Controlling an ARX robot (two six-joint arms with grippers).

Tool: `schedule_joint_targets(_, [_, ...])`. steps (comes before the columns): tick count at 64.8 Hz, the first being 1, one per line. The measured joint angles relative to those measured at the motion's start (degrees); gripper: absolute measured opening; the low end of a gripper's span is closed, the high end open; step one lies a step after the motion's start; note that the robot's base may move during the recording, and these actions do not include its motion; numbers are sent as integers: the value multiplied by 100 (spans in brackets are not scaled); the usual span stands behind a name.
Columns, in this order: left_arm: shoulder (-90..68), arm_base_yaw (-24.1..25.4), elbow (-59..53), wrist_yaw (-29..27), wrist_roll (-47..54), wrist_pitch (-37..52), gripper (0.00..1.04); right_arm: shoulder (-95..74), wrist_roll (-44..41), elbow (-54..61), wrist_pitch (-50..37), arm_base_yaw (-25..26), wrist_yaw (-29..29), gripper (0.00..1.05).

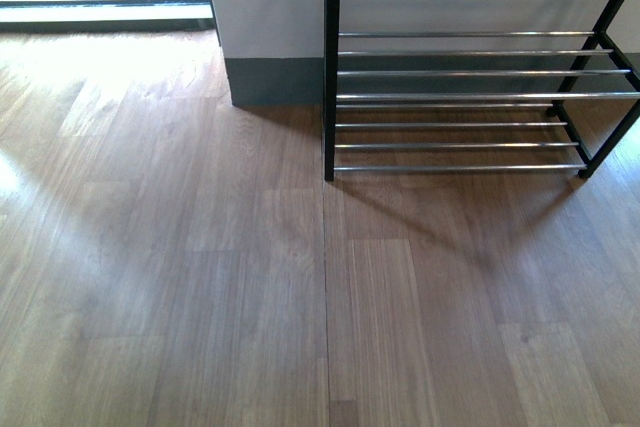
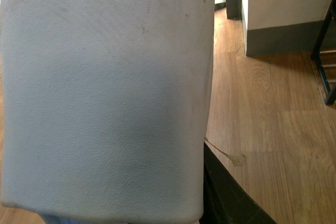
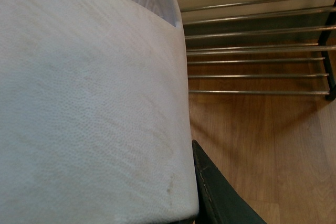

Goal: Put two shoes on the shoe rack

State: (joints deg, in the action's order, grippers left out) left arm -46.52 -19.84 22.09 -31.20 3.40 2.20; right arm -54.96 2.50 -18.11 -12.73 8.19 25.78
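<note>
Currently: left sandal [image 2: 105, 98], right sandal [image 3: 89, 108]. Moulded foam, likely light, springy, matt; hold across strap edge. Jaws mostly hidden; both clenched.

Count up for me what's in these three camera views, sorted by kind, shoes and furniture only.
pale blue sandal: 2, one in each wrist view
shoe rack: 1
Total: 3

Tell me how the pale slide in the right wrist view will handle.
The slide: thick moulded strap holds its curve, so probably stiff and light. Pebbled surface suggests grip. On the thin, gapped bars of the shoe rack it may rock.
</note>
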Motion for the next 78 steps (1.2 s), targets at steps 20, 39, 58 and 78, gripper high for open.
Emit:
schedule_joint_targets(20, [-2, 0, 0, 2, 0, 0, 2, -2, 0, 0, 0, 0, 0, 1])
schedule_joint_targets(39, [-2, 0, 0, 0, 0, 0, 2, 0, 0, 0, 0, 0, 0, 1])
schedule_joint_targets(58, [-33, -2, -2, 7, 0, 0, 2, -9, 0, 0, -2, 0, -2, 1])
schedule_joint_targets(78, [-31, -4, -4, 4, 2, 0, 2, -7, 0, 4, 0, 0, -2, 1])
